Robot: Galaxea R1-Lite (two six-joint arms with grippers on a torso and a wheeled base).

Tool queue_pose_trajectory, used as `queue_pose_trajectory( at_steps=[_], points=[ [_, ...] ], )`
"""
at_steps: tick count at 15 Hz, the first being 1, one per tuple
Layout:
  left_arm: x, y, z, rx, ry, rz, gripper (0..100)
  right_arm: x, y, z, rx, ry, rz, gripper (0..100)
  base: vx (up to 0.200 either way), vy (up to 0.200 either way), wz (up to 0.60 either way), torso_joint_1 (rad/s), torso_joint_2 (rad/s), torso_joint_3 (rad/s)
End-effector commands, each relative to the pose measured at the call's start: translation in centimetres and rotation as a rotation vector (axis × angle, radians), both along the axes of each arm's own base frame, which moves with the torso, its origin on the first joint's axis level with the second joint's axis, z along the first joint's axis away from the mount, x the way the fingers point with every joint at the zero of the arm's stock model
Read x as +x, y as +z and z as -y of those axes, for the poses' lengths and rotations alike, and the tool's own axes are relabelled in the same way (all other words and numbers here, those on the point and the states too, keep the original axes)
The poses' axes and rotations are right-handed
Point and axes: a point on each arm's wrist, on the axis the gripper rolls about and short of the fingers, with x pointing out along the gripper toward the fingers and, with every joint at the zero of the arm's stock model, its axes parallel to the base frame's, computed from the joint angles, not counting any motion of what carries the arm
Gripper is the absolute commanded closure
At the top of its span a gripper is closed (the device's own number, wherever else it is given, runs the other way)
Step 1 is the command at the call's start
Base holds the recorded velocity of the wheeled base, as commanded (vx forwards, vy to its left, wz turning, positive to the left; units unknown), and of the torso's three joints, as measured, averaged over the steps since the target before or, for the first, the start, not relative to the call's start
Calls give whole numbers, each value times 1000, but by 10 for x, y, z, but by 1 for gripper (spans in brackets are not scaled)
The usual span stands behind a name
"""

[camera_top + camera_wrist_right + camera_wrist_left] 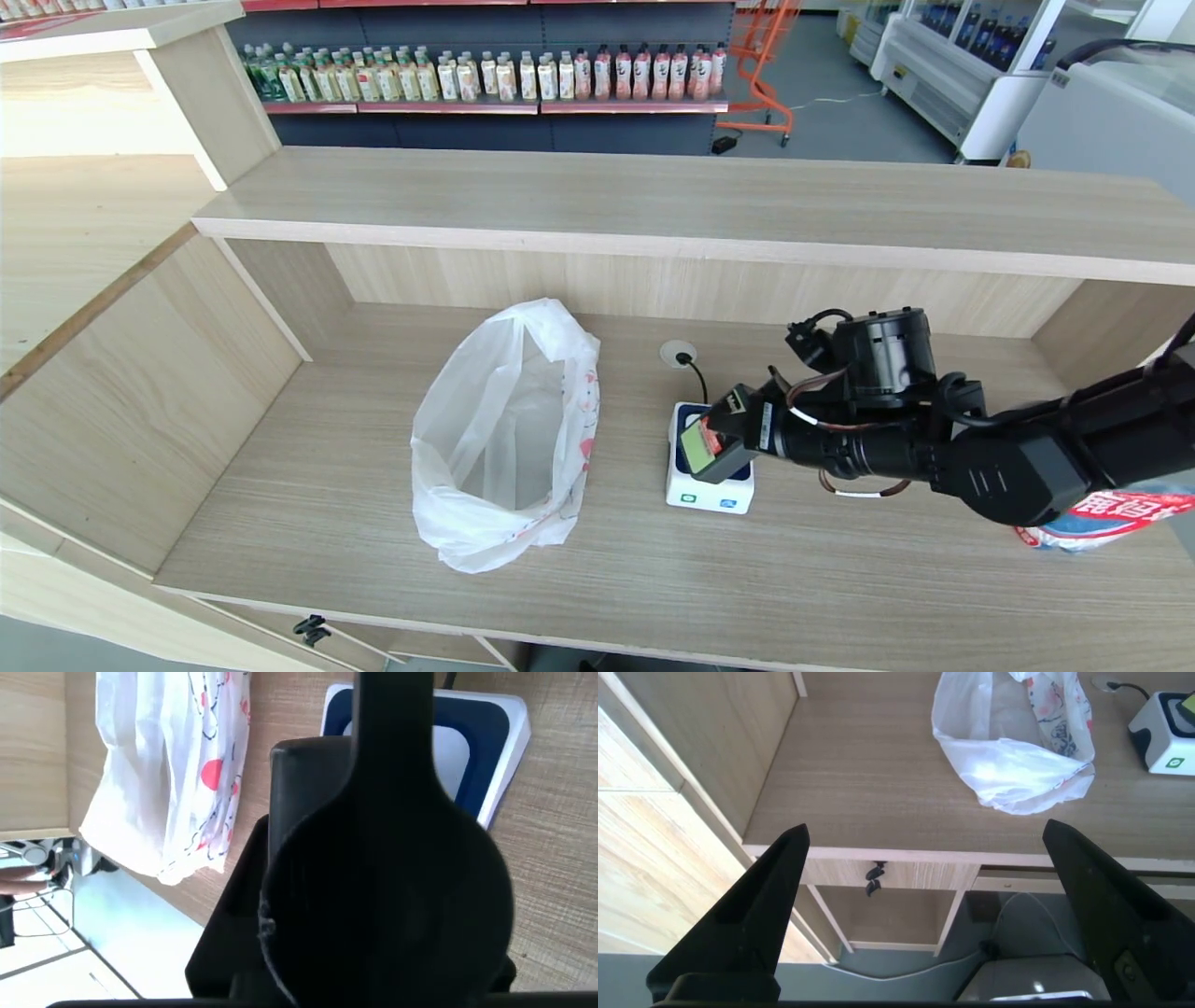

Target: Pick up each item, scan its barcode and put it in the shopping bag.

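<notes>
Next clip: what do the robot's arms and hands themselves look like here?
The right arm is matte black with rounded joint housings. A black cylindrical unit sits at its wrist, with thin brown and black cables looping beside it. The right hand is black and blocky. The left hand has two broad, black, wedge-shaped fingers.

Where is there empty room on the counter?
Bare wood lies left of the shopping bag, up to the side wall, and along the counter's front edge. It is crowded at the scanner, where the right pincer holds a small pack.
</notes>
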Motion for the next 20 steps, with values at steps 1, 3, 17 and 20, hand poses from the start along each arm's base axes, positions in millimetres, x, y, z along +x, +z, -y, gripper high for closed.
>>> queue_pose_trajectory(
  at_steps=[1, 3, 17, 20],
  points=[
    [0, 0, 0, 0, 0, -1, 0, 3, -11, -4, -15, 8, -20, 100, 0, 0, 0, 0, 0, 0],
    [0, 0, 0, 0, 0, -1, 0, 2, -13, -5, -22, 8, -23, 100, 0, 0, 0, 0, 0, 0],
    [0, 0, 0, 0, 0, -1, 0, -136, 103, 80, -305, 79, 543, 100, 0, 0, 0, 0, 0, 0],
    [0, 0, 0, 0, 0, 0, 0, -143, 98, 92, -318, 35, 528, 100, 0, 0, 0, 0, 0, 0]
  ],
)
